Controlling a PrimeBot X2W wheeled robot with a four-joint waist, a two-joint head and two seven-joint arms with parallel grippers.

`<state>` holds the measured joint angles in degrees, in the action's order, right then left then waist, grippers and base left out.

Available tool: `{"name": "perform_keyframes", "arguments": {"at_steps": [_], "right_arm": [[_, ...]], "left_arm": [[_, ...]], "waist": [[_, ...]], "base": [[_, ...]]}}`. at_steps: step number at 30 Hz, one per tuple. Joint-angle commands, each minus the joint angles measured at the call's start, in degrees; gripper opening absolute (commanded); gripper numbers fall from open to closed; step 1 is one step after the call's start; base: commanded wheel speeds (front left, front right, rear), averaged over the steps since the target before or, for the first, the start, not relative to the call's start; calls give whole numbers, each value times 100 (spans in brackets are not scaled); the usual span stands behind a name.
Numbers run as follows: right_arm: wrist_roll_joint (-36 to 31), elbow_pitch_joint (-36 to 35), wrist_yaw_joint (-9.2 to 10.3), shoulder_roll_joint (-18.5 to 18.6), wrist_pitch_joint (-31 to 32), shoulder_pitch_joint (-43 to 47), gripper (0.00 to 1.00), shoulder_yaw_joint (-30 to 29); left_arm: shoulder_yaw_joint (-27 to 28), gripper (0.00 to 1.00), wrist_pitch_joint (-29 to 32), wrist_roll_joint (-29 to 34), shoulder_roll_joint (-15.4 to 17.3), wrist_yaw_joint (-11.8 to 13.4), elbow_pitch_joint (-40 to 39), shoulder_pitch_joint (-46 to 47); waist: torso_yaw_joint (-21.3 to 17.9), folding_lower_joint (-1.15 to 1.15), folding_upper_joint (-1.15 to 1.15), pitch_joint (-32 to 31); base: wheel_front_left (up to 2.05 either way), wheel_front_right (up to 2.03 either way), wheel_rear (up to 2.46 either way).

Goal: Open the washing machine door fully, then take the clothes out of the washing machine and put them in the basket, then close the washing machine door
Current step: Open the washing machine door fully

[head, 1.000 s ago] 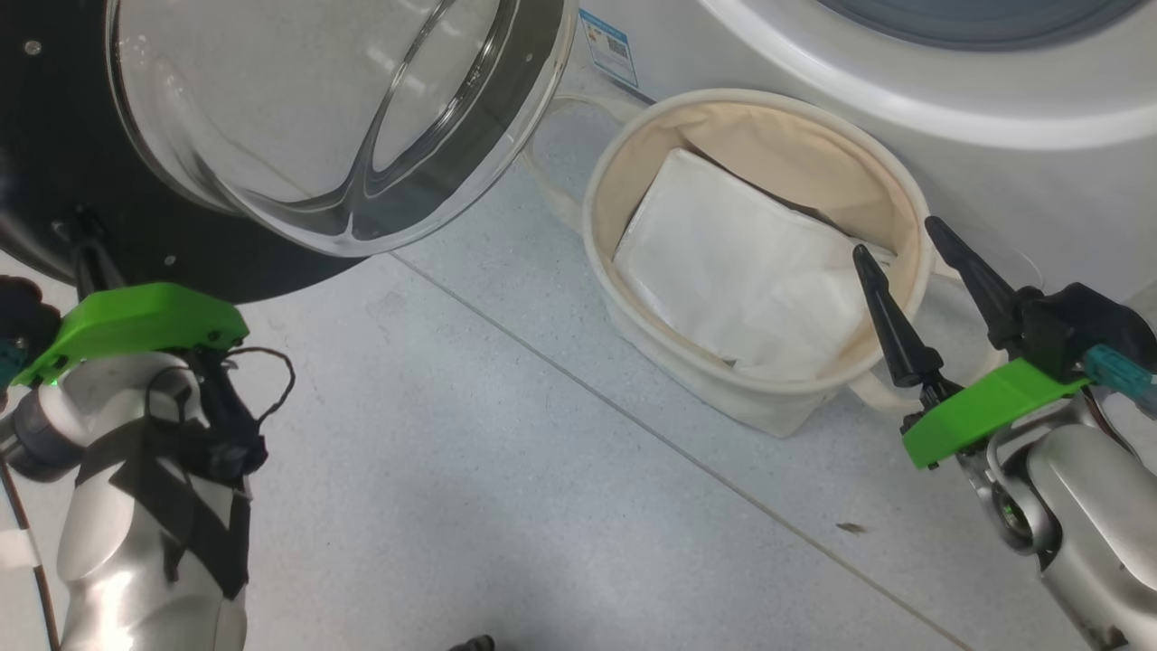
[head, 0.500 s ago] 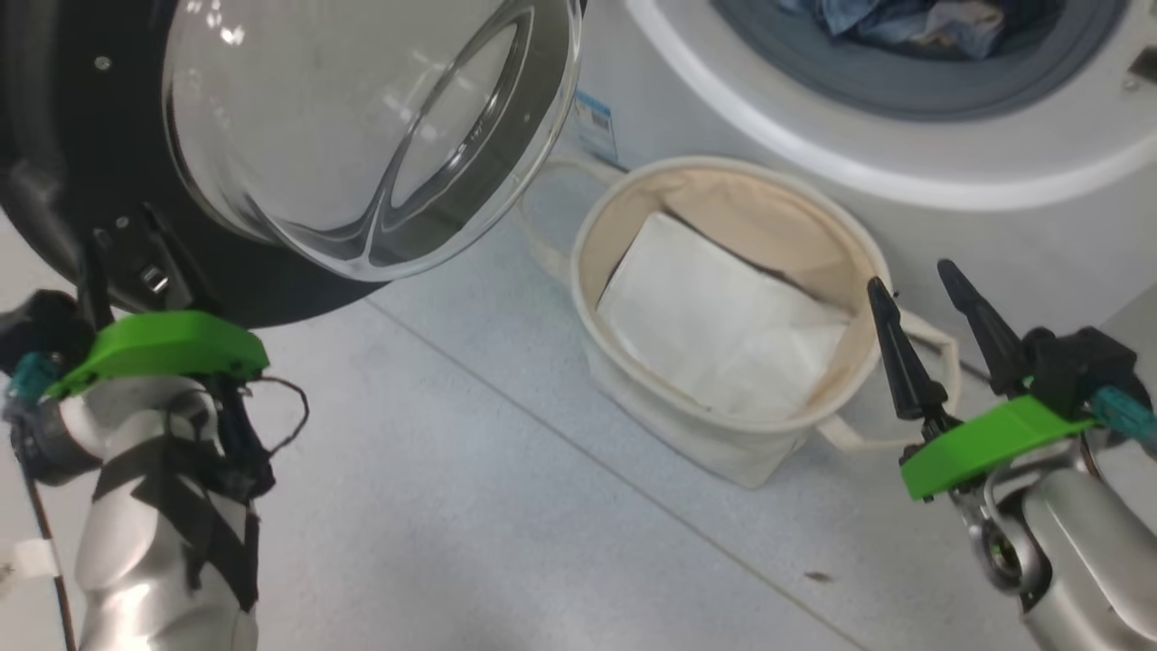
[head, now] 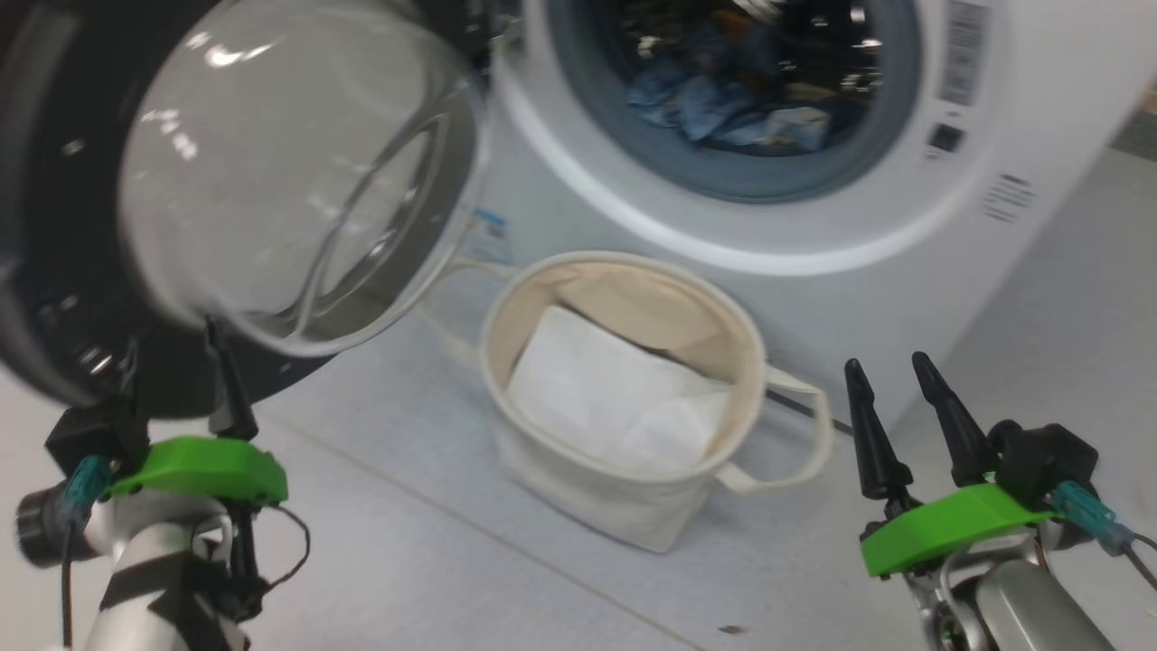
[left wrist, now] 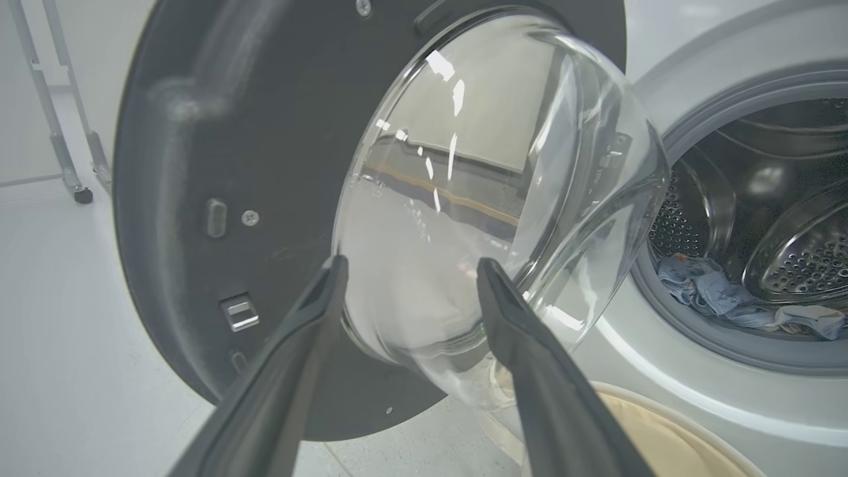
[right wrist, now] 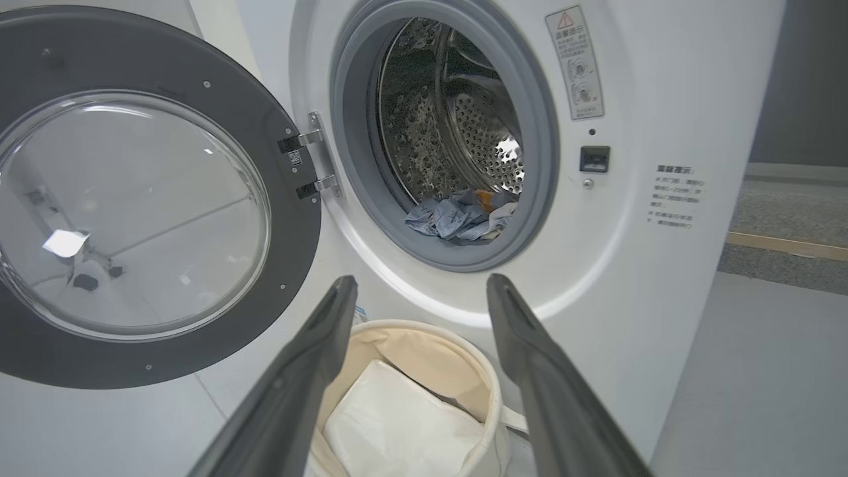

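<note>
The washing machine [head: 813, 226] stands white ahead with its washing machine door [head: 54, 362] swung wide to the left, glass bulge [head: 298, 181] facing me. Blue clothes [head: 723, 104] with a cream piece lie low in the steel drum, also clothes [right wrist: 464, 215] and clothes [left wrist: 715, 295]. The cream basket [head: 506, 316] stands on the floor below the opening. My left gripper [head: 172, 389] hangs just under the door's black rim, open and empty [left wrist: 412, 265]. To the right of the basket [right wrist: 490, 397], my right gripper [head: 886, 363] is open and holds nothing [right wrist: 423, 281].
A flat white sheet [head: 615, 398] lies inside the basket. In the left wrist view a metal frame on casters [left wrist: 66, 146] stands left of the door. A grey mat with a wooden strip [right wrist: 788, 245] lies on the floor right of the machine.
The head camera has tilted up, bringing the drum and the clothes into view and shifting basket and grippers lower in the picture. The door stands open as before.
</note>
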<state>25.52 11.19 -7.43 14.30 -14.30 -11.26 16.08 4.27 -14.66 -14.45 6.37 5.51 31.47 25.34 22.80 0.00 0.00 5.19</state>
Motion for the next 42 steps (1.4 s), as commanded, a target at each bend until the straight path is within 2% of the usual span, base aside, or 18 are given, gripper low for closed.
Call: {"name": "perform_keyframes", "arguments": {"at_steps": [1,4,8,11,15,24,28,33,42], "right_arm": [[-57,-206,-6,-26,-70,-5,100,67],[-94,-194,-6,-159,-70,29,100,126],[-101,-191,-6,-275,-70,30,100,165],[-125,-213,-6,-279,-70,-11,100,173],[-141,-201,-6,-231,-70,-54,100,101],[-200,-294,-6,-191,-70,-63,100,-270],[-205,-310,-6,-204,-70,-64,100,-285],[-187,-307,-6,-199,-70,-59,100,-325],[-187,-245,-6,-204,-70,-136,100,-273]], "left_arm": [[153,100,-33,66,228,28,-306,63],[229,100,-33,27,263,-84,-660,-335],[247,100,-33,-199,333,-550,-1075,-711],[112,100,-33,-206,559,-928,-1327,-921],[-75,100,30,-337,763,-1157,-1602,-1037],[-410,100,629,-970,1164,-1285,-1688,-1130],[-270,100,629,-1165,1424,-1290,-1749,-1302],[-367,100,616,-1175,1539,-1278,-1884,-1422],[-314,100,741,-1483,1458,-1258,-1923,-1410]], "waist": [[-578,0,0,-227],[-1059,0,0,-292],[-1674,0,0,-330],[-2109,0,0,-324],[-2570,0,0,-376],[-3235,0,0,-392],[-3491,0,0,-418],[-3576,0,0,-436],[-3529,0,0,-465]], "base": [[0,0,0],[0,0,0],[0,0,0],[0,0,0],[0,0,0],[0,0,0],[0,0,0],[0,0,0],[0,0,0]]}}
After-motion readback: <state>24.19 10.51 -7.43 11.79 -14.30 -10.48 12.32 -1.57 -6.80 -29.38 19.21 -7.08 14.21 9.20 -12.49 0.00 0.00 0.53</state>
